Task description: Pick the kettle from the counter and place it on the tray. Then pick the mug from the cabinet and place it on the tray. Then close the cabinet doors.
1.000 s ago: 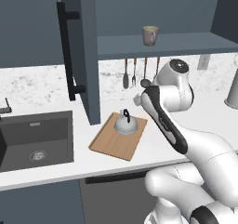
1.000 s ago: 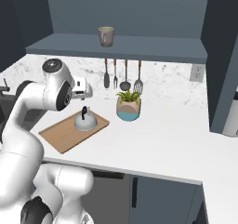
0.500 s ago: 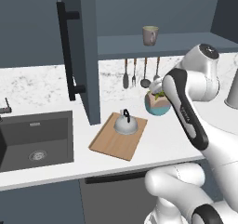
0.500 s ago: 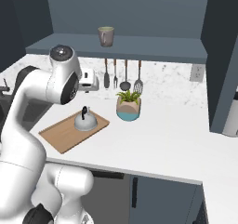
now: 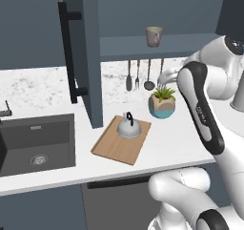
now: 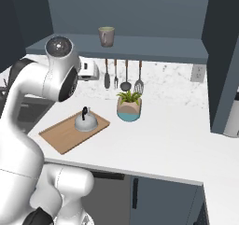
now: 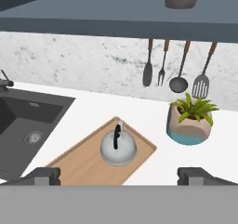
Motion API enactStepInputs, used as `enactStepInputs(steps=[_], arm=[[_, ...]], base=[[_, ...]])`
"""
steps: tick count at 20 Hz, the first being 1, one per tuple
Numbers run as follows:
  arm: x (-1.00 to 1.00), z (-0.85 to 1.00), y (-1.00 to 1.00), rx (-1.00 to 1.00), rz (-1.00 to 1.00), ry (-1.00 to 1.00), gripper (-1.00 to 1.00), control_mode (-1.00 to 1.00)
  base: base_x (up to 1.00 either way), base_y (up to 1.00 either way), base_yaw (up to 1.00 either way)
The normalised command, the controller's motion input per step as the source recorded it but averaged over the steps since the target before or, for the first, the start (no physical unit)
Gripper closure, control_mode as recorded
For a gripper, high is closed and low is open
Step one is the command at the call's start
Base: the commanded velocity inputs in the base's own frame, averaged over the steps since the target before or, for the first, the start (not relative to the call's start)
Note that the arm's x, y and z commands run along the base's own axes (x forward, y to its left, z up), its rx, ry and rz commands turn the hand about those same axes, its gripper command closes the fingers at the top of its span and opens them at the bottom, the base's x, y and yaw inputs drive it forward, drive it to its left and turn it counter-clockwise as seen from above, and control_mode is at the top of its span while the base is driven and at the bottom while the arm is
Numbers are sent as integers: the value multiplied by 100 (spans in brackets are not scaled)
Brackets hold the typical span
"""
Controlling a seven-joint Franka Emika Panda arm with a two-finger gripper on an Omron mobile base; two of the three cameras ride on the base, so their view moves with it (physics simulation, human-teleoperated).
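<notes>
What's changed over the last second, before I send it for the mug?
The arm has lifted up and back, away from the kettle, which sits released on the tray; the claw is open, looking down over it. The mug is still on the cabinet shelf, the plant pot unmoved, the cabinet doors open.

You have the white tabletop (image 5: 162, 145) running under a speckled marble backsplash, with a dark inset sink (image 5: 35, 145) sunk into its left part. Directly on the tabletop lies the wooden tray (image 5: 114, 145), set at an angle just right of the sink, and the kettle (image 5: 128, 127) stands upright on the tray's far end. A teal-and-tan plant pot (image 5: 162, 105) sits near the tray, toward the backsplash. Above, the cabinet's inner shelf (image 6: 154, 47) carries the mug (image 6: 106, 36), upright.
</notes>
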Motion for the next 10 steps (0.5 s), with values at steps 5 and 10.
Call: enactStepInputs(steps=[5, 10], arm=[[12, 63, 0, 0, -3, -6, -100, -100], [19, 30, -2, 0, -5, 0, -100, -100]], base=[[0, 0, 0], [0, 0, 0]])
